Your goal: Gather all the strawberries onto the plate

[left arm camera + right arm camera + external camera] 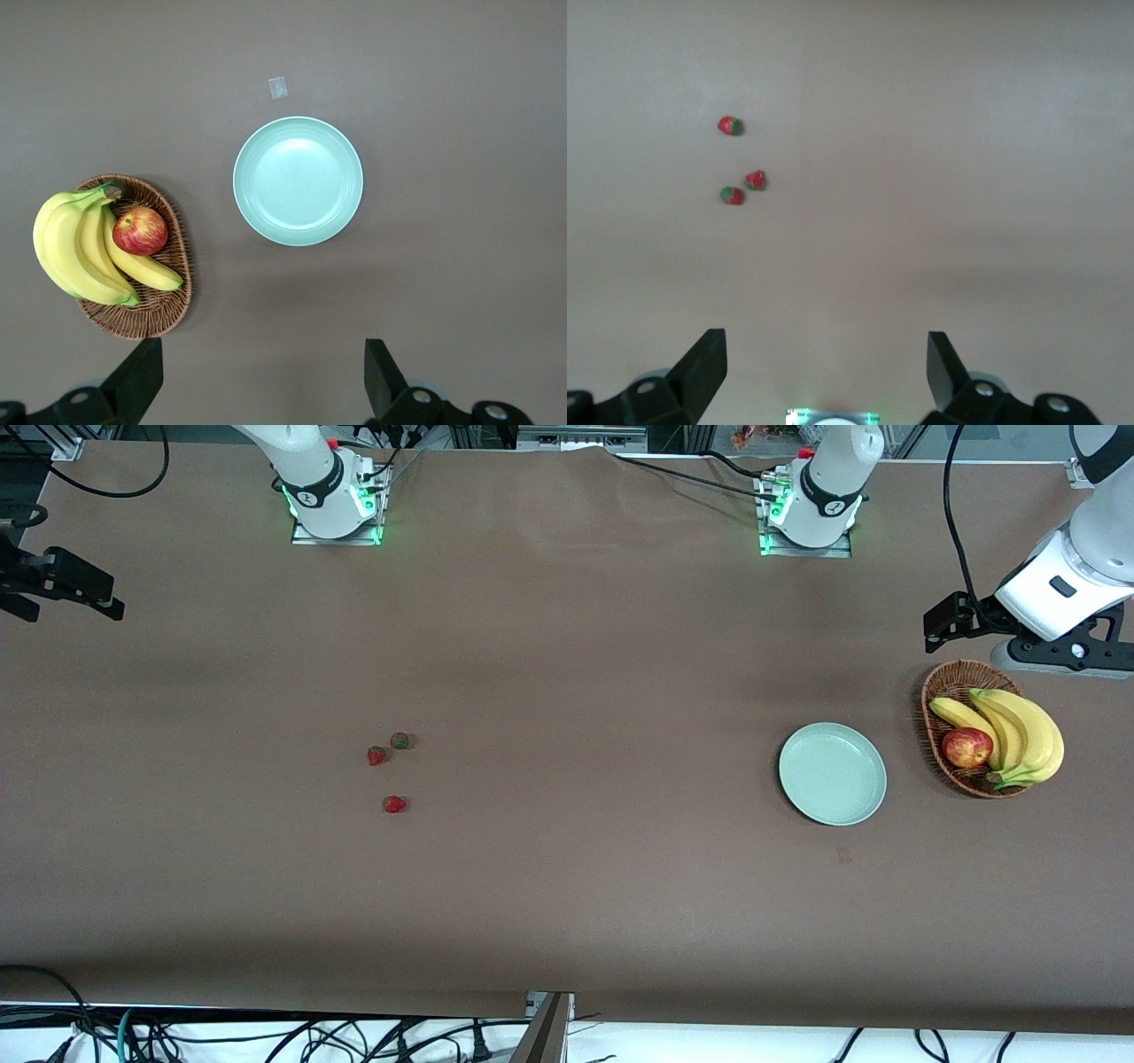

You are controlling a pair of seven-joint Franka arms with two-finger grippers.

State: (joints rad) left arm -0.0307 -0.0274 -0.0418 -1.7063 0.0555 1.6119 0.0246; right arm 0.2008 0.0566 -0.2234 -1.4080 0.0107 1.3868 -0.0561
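Three strawberries (387,766) are seen loose on the brown tabletop (567,868), well apart from the mint-green plate (833,773), toward the right arm's end. Two are clustered close together, and the third is found slightly nearer the front camera. The plate is shown bare, with a wicker basket (943,700) holding bananas (1019,731) and an apple (967,747) just beside it, toward the left arm's end. The left end effector (264,376) is held wide open and empty above the tabletop near the plate. The right end effector (827,367) is likewise held wide open, empty, well apart from the plate.
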